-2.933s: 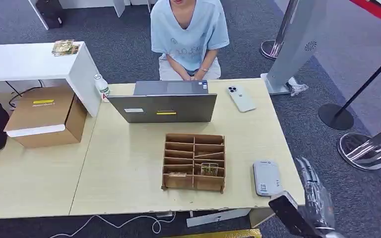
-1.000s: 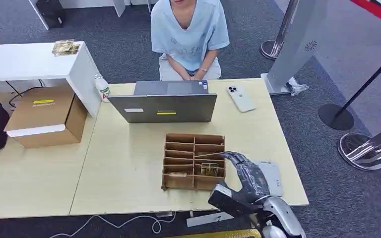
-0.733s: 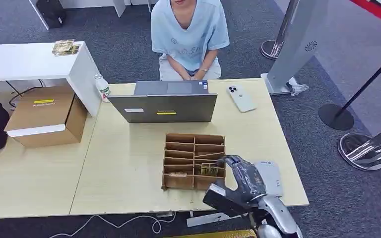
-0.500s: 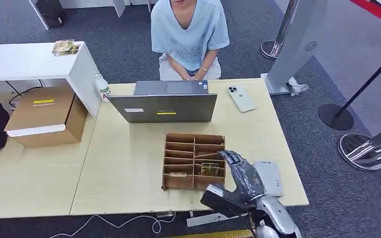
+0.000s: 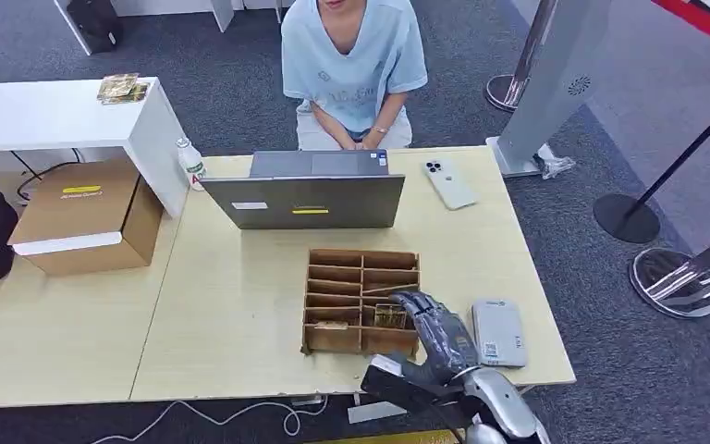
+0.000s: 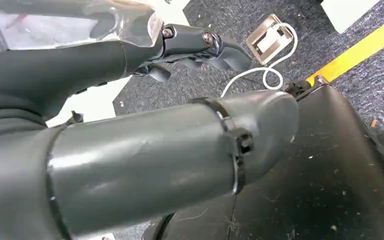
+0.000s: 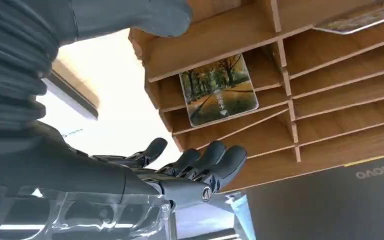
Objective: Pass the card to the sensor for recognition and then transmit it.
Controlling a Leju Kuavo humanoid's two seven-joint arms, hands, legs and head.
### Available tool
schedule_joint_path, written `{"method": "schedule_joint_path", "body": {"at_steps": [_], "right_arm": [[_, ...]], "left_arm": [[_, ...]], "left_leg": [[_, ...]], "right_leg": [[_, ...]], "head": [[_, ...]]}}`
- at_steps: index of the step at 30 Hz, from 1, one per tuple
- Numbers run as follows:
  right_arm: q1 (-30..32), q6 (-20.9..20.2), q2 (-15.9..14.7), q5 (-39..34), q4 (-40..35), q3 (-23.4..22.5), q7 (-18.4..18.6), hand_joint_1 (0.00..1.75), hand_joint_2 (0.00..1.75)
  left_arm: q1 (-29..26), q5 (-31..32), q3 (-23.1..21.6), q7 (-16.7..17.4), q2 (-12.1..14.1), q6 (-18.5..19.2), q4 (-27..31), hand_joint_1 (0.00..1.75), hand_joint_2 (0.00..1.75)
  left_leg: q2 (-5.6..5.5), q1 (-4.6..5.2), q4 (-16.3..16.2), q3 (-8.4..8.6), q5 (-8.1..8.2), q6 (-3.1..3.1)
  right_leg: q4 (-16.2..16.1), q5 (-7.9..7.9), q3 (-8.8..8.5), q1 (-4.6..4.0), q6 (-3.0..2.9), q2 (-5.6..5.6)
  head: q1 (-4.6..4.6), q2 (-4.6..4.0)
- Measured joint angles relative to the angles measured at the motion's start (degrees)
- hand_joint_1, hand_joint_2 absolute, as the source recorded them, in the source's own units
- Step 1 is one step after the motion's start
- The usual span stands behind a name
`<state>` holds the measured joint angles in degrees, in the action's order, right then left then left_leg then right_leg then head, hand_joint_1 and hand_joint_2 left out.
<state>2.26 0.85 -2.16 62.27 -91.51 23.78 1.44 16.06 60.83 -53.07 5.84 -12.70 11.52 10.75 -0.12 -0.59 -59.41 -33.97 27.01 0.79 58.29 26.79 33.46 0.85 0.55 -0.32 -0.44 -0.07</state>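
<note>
A wooden divided rack point(image 5: 362, 301) stands on the light wood table point(image 5: 231, 305). A card with a tree-lined path point(image 5: 390, 315) leans in a near compartment of its right column, seen close in the right wrist view point(image 7: 219, 90). Another card point(image 5: 330, 325) lies in the left column. The grey-white card sensor point(image 5: 498, 333) lies flat just right of the rack. My right hand point(image 5: 434, 338) reaches over the table's near edge, fingers spread, fingertips point(image 7: 225, 160) close to the card but apart from it. My left hand point(image 6: 140, 150) hangs over the floor, holding nothing.
A person point(image 5: 351, 65) sits behind an open laptop point(image 5: 305, 199) at the far side. A phone point(image 5: 449, 184) lies far right, a small bottle point(image 5: 188, 162) far left. A cardboard box point(image 5: 88, 215) sits on the left table. Stanchion bases point(image 5: 675, 282) stand on the carpet at right.
My right hand came down from beside the table's near right corner and moved left past the sensor, so its fingertips now sit at the rack's right column by the card.
</note>
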Motion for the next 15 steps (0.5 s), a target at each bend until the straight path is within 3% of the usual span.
{"method": "schedule_joint_path", "body": {"at_steps": [11,15], "right_arm": [[-0.3,0.09,0.0,0.68,0.83,0.92,0.13,0.51,1.75],[-0.28,0.11,0.0,0.79,0.85,0.96,0.46,0.59,1.75]], "left_arm": [[-0.01,0.0,0.0,-0.35,0.0,-0.2,0.0,0.0,0.0],[-0.01,0.0,0.0,-0.42,0.0,-0.2,0.0,0.0,0.0]], "left_leg": [[0.0,0.0,0.0,0.0,0.0,0.0],[0.0,0.0,0.0,0.0,0.0,0.0]], "right_leg": [[0.0,0.0,0.0,0.0,0.0,0.0],[0.0,0.0,0.0,0.0,0.0,0.0]], "head": [[0.0,0.0],[0.0,0.0]]}}
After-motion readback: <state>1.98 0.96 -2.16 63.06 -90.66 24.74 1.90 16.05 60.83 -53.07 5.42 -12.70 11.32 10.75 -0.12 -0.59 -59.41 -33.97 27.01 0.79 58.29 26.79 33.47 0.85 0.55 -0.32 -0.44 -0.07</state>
